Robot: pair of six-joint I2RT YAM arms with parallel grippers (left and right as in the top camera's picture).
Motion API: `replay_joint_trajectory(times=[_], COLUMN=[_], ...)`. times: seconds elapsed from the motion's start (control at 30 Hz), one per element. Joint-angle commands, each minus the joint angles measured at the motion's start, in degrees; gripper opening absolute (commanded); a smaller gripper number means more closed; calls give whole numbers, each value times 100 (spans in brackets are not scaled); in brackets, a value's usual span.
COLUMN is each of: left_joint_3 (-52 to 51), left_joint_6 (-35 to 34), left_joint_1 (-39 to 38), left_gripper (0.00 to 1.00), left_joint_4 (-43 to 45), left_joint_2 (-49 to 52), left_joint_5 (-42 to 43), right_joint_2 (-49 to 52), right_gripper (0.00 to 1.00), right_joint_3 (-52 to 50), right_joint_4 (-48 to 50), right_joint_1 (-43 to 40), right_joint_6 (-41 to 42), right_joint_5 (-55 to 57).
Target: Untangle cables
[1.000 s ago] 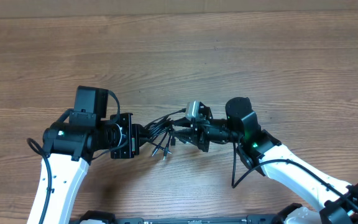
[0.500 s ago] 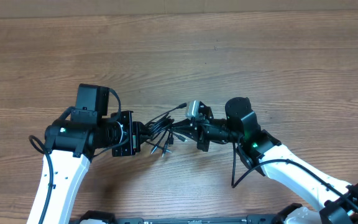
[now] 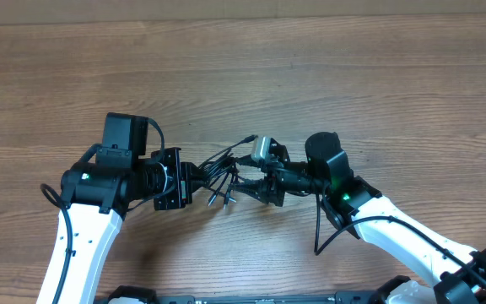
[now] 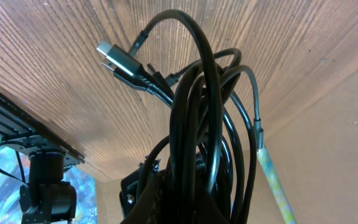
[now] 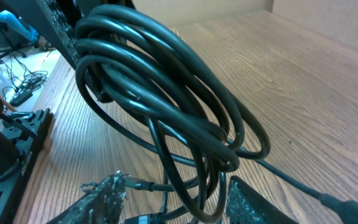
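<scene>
The cables (image 3: 218,169) form a knotted black bundle held well above the wooden table between my two arms. My left gripper (image 3: 194,179) is shut on the bundle's left end. In the left wrist view the cables (image 4: 197,112) rise from the dark fingers, with a flat plug tip (image 4: 114,55) sticking out left and a slim silvery tip (image 4: 258,127) on the right. My right gripper (image 3: 241,184) stands open at the bundle's right end. Seen from the right wrist, loops of the cables (image 5: 166,87) hang loosely between its two fingers (image 5: 104,199), and my right gripper (image 5: 179,208) pinches nothing.
The brown wooden table (image 3: 310,76) stretches far behind and to both sides of the arms. A black rail (image 3: 226,297) runs along its near edge. The right arm's own thick cable (image 3: 319,232) loops beside its forearm.
My right gripper has opened and let go of the strands it pinched half a second ago. The left gripper keeps its hold and has barely moved.
</scene>
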Motion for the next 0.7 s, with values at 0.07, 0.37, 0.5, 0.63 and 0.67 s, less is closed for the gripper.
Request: replay_joint_trajectory(times=[0.07,0.37,0.5,0.63,0.67], left_joint_3=[140,138,140,140,140], left_joint_6=[-164,-162,-162,-164,-184], left_joint_1=[-37,-39,-39,-37,-37], left_gripper=[4,4,4,4,4], left_joint_4=[39,39,37,24,13], left_joint_2=[20,20,20,20,20], left_joint_5=[212,365,352,118,31], right_joint_2=[17,17,17,17,17], right_gripper=[38,17,4,4,4], right_joint_3=[52,52,52,52,52], right_joint_4=[2,4,7,7,7], right_joint_1=[44,44,44,42,42], right_joint_6=[2,0,-20,-17,-17], right_joint_5=[15,17,20,15,17])
